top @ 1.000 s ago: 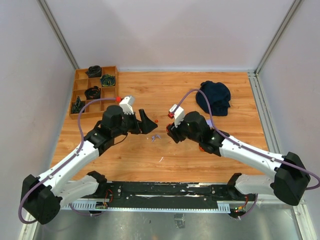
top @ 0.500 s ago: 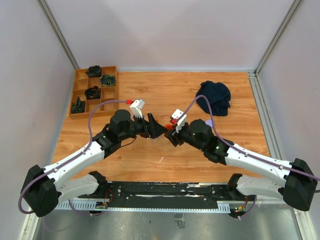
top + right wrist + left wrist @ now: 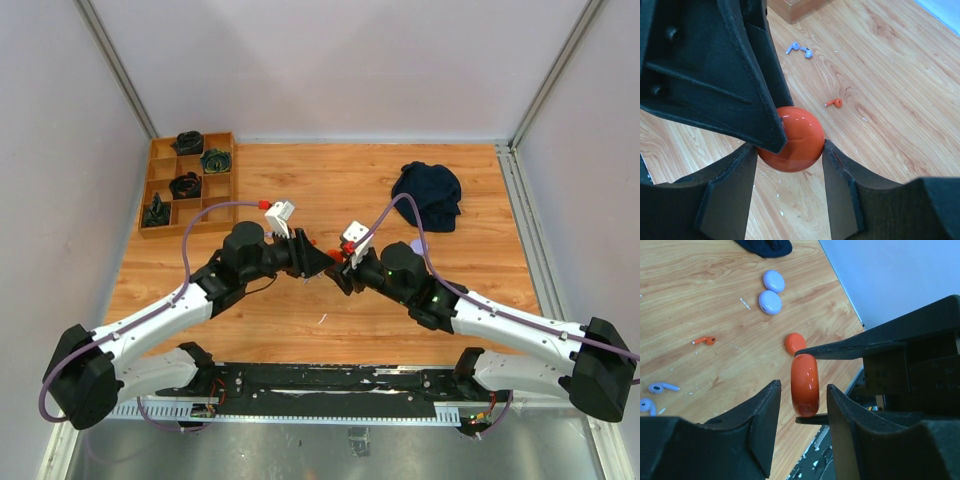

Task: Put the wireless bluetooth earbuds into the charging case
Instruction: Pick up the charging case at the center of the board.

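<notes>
While my right pincer (image 3: 789, 145) clamps the glossy orange-red case (image 3: 796, 131), my left pincer (image 3: 803, 386) stands apart around it. Tiny lilac earbuds (image 3: 807, 52) and an orange-red earbud (image 3: 834, 103) lie on the counter (image 3: 890, 75). The case's left side is hidden behind my left pincer.

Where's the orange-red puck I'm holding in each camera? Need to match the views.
Top external: orange-red puck, a red speck near the picture's centre.
Left wrist: puck lower centre, edge-on, between the open fingers of the left tool.
Right wrist: puck at centre, round face showing, pinched by the right tool.
Shared landmark: orange earbud lying loose, in both wrist views; a tiny red speck from above.
</notes>
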`<state>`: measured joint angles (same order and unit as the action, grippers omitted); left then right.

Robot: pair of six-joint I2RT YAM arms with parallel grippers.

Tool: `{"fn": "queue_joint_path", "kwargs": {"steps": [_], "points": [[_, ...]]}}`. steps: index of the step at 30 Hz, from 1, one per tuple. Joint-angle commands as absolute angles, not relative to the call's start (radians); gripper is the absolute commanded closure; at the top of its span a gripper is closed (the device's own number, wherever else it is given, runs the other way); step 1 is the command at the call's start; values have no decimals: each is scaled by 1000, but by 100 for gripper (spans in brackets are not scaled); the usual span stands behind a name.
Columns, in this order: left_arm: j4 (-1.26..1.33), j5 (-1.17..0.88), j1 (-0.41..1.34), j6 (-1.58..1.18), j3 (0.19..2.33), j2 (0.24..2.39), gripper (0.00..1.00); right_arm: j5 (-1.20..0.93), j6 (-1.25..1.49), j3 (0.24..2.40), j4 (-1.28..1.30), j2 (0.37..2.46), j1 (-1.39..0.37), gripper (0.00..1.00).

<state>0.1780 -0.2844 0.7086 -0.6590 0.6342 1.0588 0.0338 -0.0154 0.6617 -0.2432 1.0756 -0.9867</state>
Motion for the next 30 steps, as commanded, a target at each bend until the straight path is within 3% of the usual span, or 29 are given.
{"fn": "queue_joint_path", "kwargs": {"steps": [1,6,9,14,22,25,30], "points": [[227,-305,722,-644,635,1069,58,22,-19,650,-288,1055,-1003,59],[203,-296,724,-603,646,1060,79,14,-21,645,-284,1044,-1003,55],[134,-254,724,-531,676,1043,85,-19,-39,643,-267,1039,-1002,48],[32,-246,724,-380,733,1013,85,-189,-86,677,-174,1021,-979,32],[-65,-351,724,-199,792,980,86,-418,-51,687,-93,968,-895,14],[-112,-395,724,-132,821,986,86,-456,-44,693,-66,957,-874,2],[-189,-445,724,-28,868,1009,86,-402,-95,673,-36,940,-872,1]]}}
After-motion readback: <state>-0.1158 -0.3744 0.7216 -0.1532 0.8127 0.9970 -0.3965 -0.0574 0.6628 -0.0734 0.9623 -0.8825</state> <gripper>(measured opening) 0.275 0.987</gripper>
